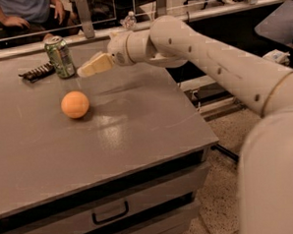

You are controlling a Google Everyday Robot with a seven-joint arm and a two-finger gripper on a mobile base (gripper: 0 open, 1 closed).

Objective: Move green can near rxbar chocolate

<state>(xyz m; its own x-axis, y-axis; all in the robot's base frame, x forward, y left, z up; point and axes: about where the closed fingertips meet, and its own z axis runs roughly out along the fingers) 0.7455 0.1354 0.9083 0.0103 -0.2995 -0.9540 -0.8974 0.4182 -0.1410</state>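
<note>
The green can [59, 57] stands upright on the grey table [137, 134] at the back left. Its left side is right next to the rxbar chocolate [36, 72], a flat dark wrapper lying on the table. My gripper [87, 69] hovers just right of the can, a small gap away, with its pale fingers [98, 64] pointing left toward it. The gripper is open and holds nothing.
An orange ball [75, 104] lies on the table in front of the can. A rail and glass panel [84, 16] run along the table's far edge, with a person behind. The table's right edge drops to a speckled floor [224, 184]. A drawer handle [110, 213] is at the front.
</note>
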